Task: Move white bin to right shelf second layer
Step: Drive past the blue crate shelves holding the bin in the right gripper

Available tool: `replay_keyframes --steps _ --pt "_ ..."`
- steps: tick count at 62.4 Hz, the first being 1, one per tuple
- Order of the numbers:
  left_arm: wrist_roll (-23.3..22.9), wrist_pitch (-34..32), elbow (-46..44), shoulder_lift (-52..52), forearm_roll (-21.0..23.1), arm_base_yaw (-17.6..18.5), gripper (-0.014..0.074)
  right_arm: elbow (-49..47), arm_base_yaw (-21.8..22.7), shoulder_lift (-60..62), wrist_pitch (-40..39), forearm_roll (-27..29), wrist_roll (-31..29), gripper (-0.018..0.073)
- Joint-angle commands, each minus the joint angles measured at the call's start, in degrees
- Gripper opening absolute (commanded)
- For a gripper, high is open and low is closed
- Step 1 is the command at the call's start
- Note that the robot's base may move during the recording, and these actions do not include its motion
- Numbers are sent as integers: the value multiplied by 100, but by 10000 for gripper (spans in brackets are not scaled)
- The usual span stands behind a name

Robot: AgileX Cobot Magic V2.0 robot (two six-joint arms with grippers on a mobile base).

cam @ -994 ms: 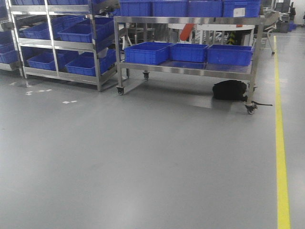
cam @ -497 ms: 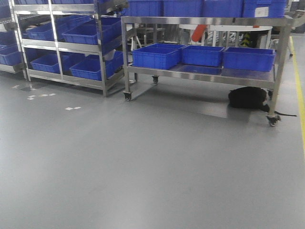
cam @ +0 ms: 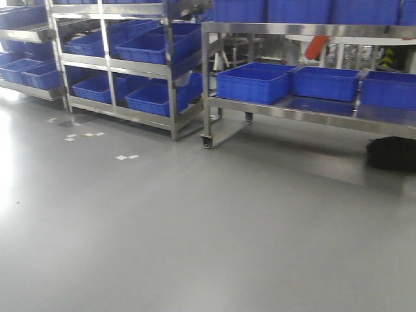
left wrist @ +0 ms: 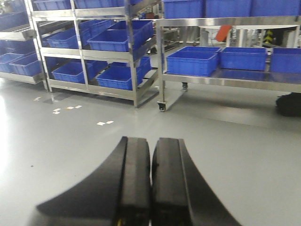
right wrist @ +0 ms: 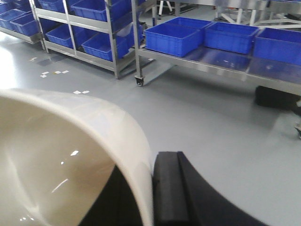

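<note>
Out on open floor (cam: 195,227), right gripper (right wrist: 151,169) pinching the white bin (right wrist: 70,155) by its rim, left gripper (left wrist: 151,150) pressed together empty; mid-carry I'd say, next: reach the racks (cam: 172,97).

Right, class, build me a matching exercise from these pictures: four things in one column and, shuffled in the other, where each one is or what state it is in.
1 white bin
2 left gripper
3 black bag
4 blue crate

A on the floor under the steel cart
B shut, holding nothing
C on the cart's lower shelf
D clamped in the right gripper

Pairs: 1-D, 2-B, 3-A, 4-C
</note>
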State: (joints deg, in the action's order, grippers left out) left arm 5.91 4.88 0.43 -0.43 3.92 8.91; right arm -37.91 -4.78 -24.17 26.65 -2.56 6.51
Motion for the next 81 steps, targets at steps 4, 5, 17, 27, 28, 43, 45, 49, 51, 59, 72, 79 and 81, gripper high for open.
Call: replay_keyframes --steps 4,5,17,27,28,43,45,49,51,59,72,79,81 --pt "-20 -488 211 -80 31 41 85 -169 27 -29 -674 7 5 56" --pt "-20 -488 211 -80 31 41 85 -169 27 -29 -674 7 5 56" --pt "-20 -488 211 -80 31 41 85 -169 27 -29 -674 7 5 56" --pt "-20 -488 211 -80 31 41 85 -169 27 -29 -674 7 5 56" --pt "-20 -488 211 -80 31 41 85 -169 27 -29 -674 7 5 56" --pt "-20 -488 211 -80 31 41 85 -169 27 -29 -674 7 5 56" --pt "-20 -488 211 -80 31 41 85 -169 27 -29 -674 7 5 56" --pt "-20 -488 211 -80 31 41 85 -169 27 -29 -674 7 5 56" --pt "-20 -488 211 -80 31 41 85 -169 27 -29 -674 7 5 56" --pt "-20 -488 211 -80 31 41 85 -169 27 -29 -674 7 5 56" --pt "-20 -488 211 -80 31 41 85 -169 27 -39 -666 7 5 56" --pt "-20 -488 211 -80 31 41 85 -169 27 -39 -666 7 5 56" --pt "-20 -488 211 -80 31 41 85 -169 27 -39 -666 7 5 56"
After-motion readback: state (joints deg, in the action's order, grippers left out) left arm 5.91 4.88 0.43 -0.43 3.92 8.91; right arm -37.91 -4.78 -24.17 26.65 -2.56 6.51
